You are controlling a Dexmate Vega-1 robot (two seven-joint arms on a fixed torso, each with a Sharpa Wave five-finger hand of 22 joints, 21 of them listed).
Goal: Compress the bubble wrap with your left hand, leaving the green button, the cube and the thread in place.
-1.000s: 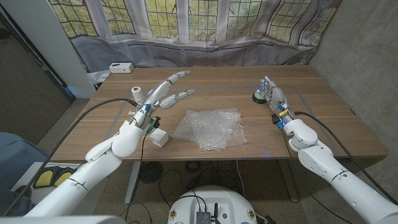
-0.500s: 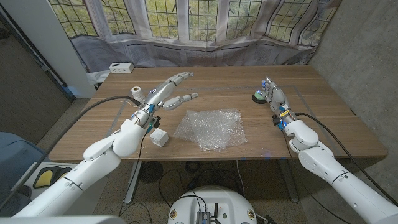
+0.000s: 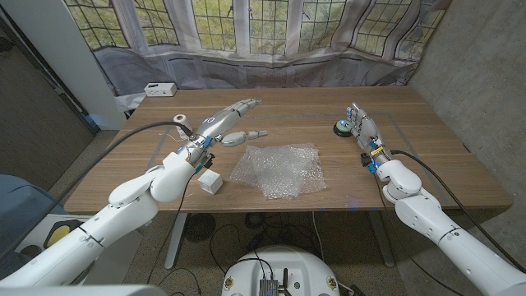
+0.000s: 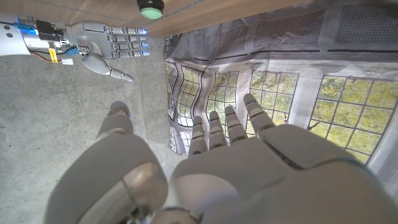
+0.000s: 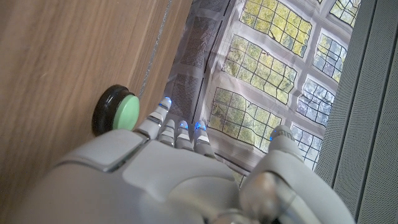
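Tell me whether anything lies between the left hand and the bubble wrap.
Nothing visible does. The left hand hovers open just beyond the bubble wrap's far left corner; the cube sits beside the wrap, off that path.

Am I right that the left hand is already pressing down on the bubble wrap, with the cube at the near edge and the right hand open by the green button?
Not quite. In the head view the left hand hangs open beyond the bubble wrap, not on it. The rest holds: the cube sits near the front edge, and the right hand is open beside the green button.
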